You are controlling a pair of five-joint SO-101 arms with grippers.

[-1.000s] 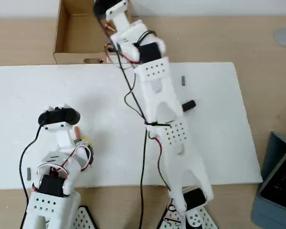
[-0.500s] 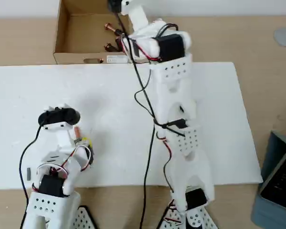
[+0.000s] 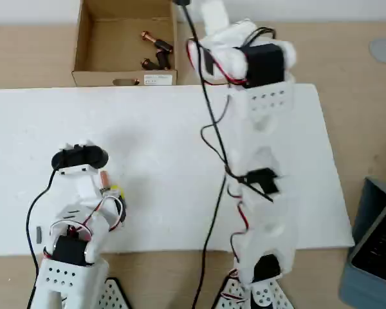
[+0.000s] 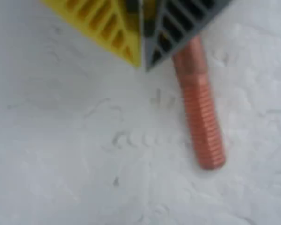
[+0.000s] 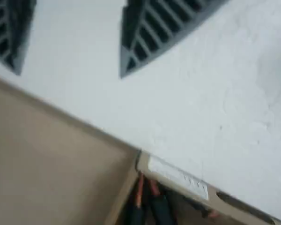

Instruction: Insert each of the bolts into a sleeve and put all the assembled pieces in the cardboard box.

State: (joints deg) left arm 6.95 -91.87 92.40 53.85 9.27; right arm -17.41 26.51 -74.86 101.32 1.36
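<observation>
The cardboard box [image 3: 83, 45] stands at the back left of the table, with assembled bolt-and-sleeve pieces [image 3: 157, 53] lying in its right end. They also appear in the right wrist view, inside the box corner [image 5: 147, 206]. My right gripper [image 5: 70, 51] is open and empty, its grey fingers [image 5: 154, 28] spread above the white mat just beside the box. My left gripper [image 4: 143, 58] sits low over the mat at the front left, shut and empty beside a copper bolt [image 4: 200, 117] whose threaded end sticks out past the fingertips. In the high view that bolt [image 3: 104, 179] lies by the left arm's wrist.
The white mat [image 3: 148, 148] covers most of the table. A small grey strip [image 3: 38, 234] lies at the mat's left front edge. The right arm [image 3: 257, 161] stretches across the mat's right half. A grey bin [image 3: 376, 257] stands at the front right.
The right arm has swung rightwards away from over the box, uncovering the assembled pieces inside. The left arm has kept still beside the bolt.
</observation>
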